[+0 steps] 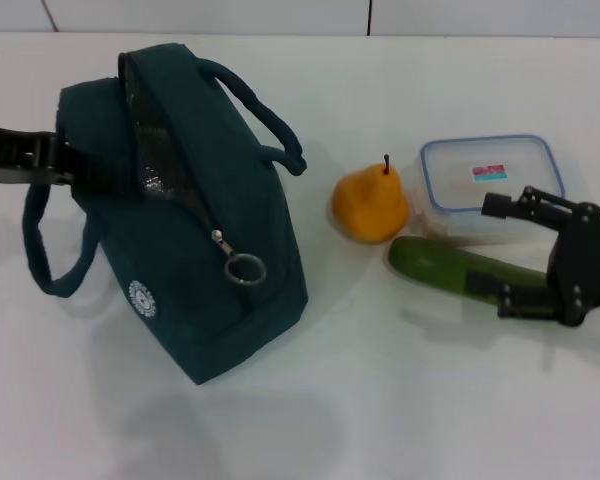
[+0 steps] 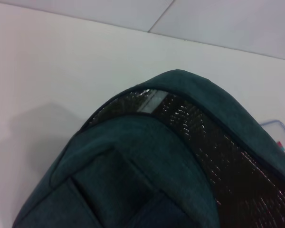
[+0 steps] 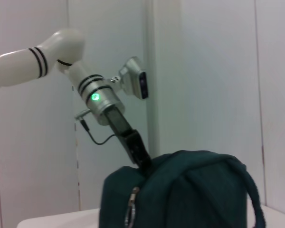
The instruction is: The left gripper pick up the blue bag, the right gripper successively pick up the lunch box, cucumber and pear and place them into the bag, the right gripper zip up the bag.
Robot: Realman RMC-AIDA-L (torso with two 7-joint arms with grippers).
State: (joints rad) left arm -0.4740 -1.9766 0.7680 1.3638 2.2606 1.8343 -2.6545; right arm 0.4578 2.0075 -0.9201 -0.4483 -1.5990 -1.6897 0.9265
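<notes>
Left gripper [image 1: 65, 165] clamps the dark teal fabric bag [image 1: 180, 230]; right gripper [image 1: 525, 255], jaws spread, hovers well above the long green cucumber [image 1: 450, 265] by the clear blue-rimmed lunch box [image 1: 490, 175].

Blue bag [image 1: 195, 250] upright on white desk [image 1: 400, 400], zipper partly open, foil lining showing, ring pull [image 1: 245, 268] hanging on front. Left gripper [image 1: 65, 165] closed on bag's left end. Pear [image 1: 370, 205] right of bag, touching cucumber [image 1: 450, 265]. Lunch box [image 1: 490, 180] behind cucumber. Right gripper [image 1: 505, 255] over cucumber's right end, fingers spread apart.
</notes>
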